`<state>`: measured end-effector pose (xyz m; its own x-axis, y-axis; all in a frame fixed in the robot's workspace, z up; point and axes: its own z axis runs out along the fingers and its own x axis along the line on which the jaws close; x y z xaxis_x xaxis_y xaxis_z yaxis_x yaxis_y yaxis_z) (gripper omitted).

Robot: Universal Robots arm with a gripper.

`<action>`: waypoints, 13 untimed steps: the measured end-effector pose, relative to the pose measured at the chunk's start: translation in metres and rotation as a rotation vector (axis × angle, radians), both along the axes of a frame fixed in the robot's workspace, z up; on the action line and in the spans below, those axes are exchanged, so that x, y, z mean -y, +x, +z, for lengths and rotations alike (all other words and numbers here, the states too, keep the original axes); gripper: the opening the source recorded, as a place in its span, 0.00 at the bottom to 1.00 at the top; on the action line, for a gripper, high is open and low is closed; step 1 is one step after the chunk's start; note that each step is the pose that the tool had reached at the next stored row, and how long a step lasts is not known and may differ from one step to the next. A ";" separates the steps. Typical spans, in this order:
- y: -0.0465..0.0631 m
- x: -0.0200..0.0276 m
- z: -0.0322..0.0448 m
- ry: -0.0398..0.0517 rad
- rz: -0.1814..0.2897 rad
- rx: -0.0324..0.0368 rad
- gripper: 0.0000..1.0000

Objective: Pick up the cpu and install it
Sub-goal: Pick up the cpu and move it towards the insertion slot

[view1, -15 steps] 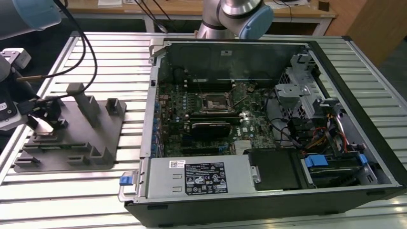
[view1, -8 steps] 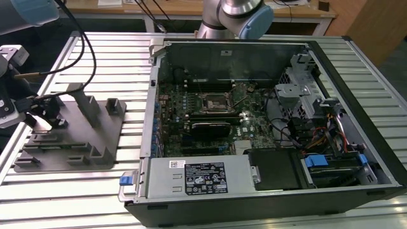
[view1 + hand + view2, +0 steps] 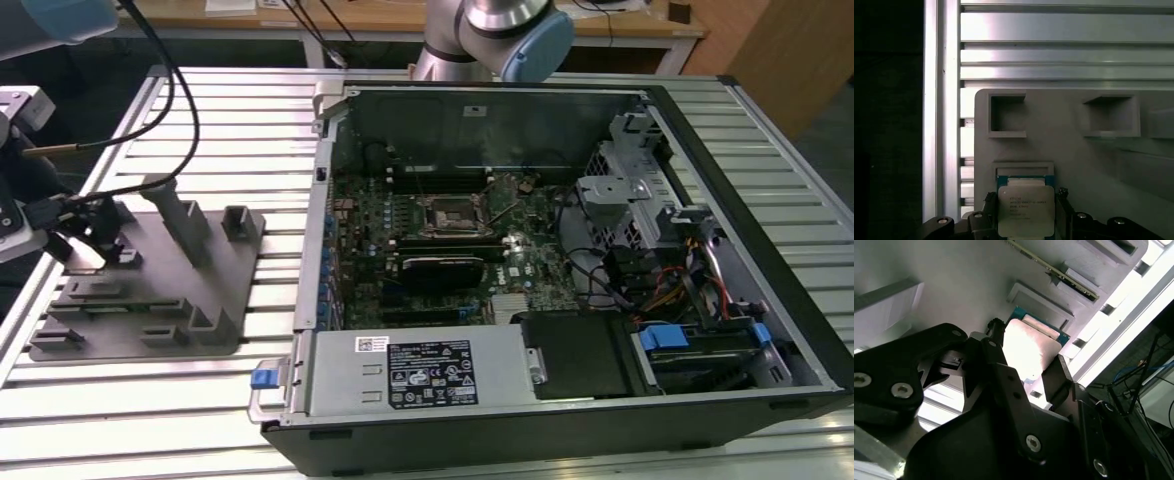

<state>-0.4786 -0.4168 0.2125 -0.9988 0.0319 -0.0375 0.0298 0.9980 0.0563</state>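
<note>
Pick stage, install not started.

- The cpu (image 3: 1026, 210) is seen at the fixture (image 3: 1079, 160) on the slatted table (image 3: 1054, 60), at a shallow framed pocket near the plate's edge. It is nowhere near the board.
- The gripper (image 3: 1026, 216) is placed over it. The jaws are set narrow, one finger against each of two opposite cpu edges. In the second wrist view the same is shown: the cpu (image 3: 1026, 347) is bracketed by the gripper (image 3: 1029, 371).
- A grip appears to be made, but firm contact on both sides can't be confirmed from these angles. Whether the chip is lifted clear of the pocket or still seated can't be told either.
- In the exterior view the fixture (image 3: 227, 290) lies on the view's left, well apart from the open case. The socket (image 3: 447, 213) on the motherboard (image 3: 387, 290) is seen with nothing placed in it.

Status: the cpu has been reached and apparently clamped. Lift-off is unconfirmed, and transfer to the socket and seating are both outstanding. Most of the task is left.
</note>
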 end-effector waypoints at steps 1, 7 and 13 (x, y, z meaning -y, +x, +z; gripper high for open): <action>0.000 0.0000 0.0012 0.0002 0.000 0.0001 0.54; 0.000 0.0000 0.0067 0.0014 0.000 0.0007 0.54; 0.000 0.0000 0.0106 0.0016 0.000 0.0012 0.54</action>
<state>-0.4786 -0.4168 0.2231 -0.9987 0.0320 -0.0387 0.0297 0.9979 0.0580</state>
